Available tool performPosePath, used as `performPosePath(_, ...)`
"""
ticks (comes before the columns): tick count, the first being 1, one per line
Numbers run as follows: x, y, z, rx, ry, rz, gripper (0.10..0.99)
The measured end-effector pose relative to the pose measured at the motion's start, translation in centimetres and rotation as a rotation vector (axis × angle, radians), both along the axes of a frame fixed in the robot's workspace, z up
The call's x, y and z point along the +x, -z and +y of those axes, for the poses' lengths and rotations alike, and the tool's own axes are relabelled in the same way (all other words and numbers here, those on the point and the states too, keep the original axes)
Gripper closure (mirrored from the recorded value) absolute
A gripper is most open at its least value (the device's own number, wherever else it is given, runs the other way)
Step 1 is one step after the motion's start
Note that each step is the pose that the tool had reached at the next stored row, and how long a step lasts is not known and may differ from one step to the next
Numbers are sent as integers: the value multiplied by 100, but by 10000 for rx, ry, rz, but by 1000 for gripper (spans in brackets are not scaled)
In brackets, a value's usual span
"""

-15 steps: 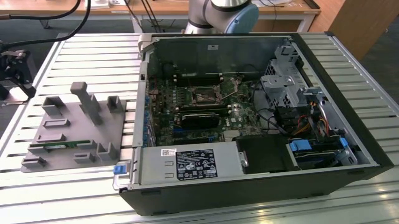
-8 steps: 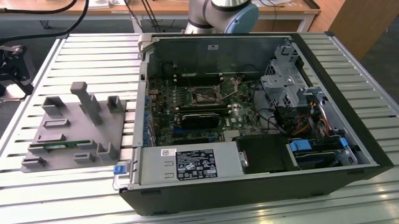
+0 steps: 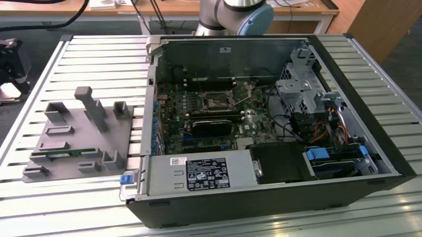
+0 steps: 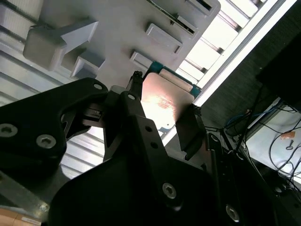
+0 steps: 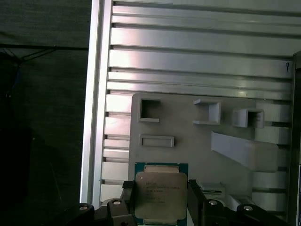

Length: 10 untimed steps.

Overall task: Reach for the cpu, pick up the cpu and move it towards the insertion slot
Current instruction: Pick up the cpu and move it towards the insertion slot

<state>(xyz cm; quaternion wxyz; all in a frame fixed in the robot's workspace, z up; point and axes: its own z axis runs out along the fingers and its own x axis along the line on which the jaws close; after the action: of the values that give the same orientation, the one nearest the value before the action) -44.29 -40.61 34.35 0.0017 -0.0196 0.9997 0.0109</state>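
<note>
The cpu (image 5: 161,197) is a square silvery lid on a green rim, lying flat, with no long axis; the gripper (image 5: 160,186) grips its opposite edges.

One cpu (image 5: 161,195), one insertion slot (image 3: 216,102), one open computer case (image 3: 231,54), one grey fixture tray (image 3: 74,139), apparently one green memory stick (image 3: 58,154).

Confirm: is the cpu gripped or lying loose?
Gripped. In both wrist views the gripper has its fingers pressed on opposite edges of the cpu, above the grey fixture tray.

Black bolted tool (image 4: 164,101), silver-blue arm (image 3: 228,17).
</note>
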Motion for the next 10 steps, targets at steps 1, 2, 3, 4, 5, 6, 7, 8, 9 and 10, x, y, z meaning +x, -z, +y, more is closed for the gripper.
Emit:
performPosePath(1, 0, -34, 1, -5, 1, 0, 549)
performPosePath(2, 0, -76, 4, -10, 4, -1, 549)
performPosePath(3, 0, -118, 5, -16, 5, -1, 549)
performPosePath(4, 0, -163, 6, -21, 5, 1, 549)
performPosePath(5, 0, -209, 8, -23, 6, 0, 549)
performPosePath(6, 0, -254, 9, -24, 6, 0, 549)
performPosePath(7, 0, -298, 10, -25, 7, 0, 549)
performPosePath(8, 0, -344, 12, -28, 8, 0, 549)
performPosePath(9, 0, -393, 13, -30, 11, 1, 549)
performPosePath(10, 0, -434, 15, -31, 14, 0, 549)
